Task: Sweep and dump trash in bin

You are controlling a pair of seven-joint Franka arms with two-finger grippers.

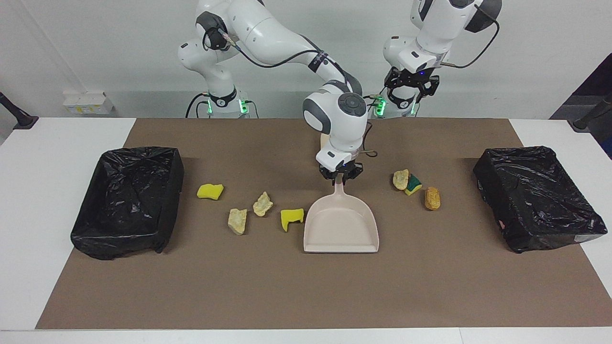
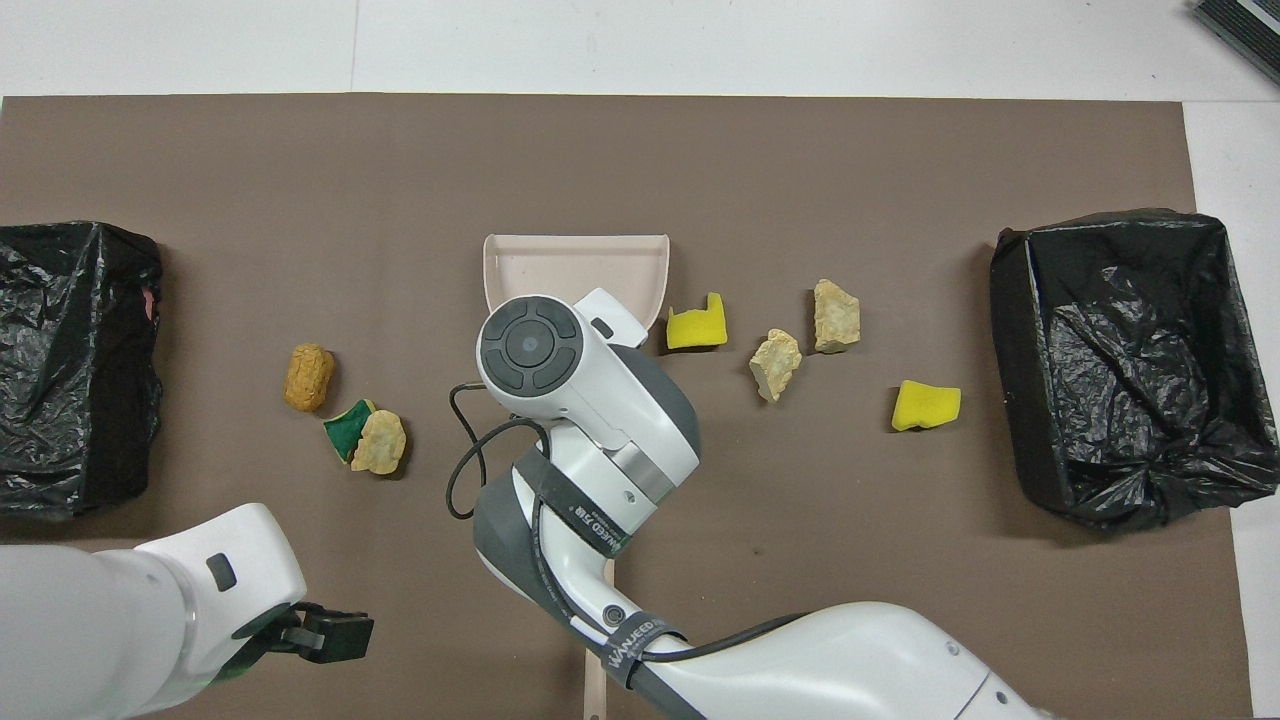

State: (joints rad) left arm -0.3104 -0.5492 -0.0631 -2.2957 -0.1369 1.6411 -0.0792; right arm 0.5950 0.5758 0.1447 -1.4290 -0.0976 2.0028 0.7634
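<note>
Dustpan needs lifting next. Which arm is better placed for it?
Right: the right gripper is shut on the beige plastic dustpan by its handle, while the left gripper hangs raised, open, near its base.

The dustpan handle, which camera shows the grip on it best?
The facing view: the right gripper is shut on the dustpan handle just above the pan, all unobstructed. In the overhead view the right arm hides that grip; only the dustpan's open end and the tip of its handle show.

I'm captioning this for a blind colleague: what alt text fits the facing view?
The right gripper is shut on the handle of a beige dustpan lying mid-mat, with seven scraps scattered beside it. A black-lined bin sits at each end of the table, and the left gripper hangs open in the air near its base.
</note>
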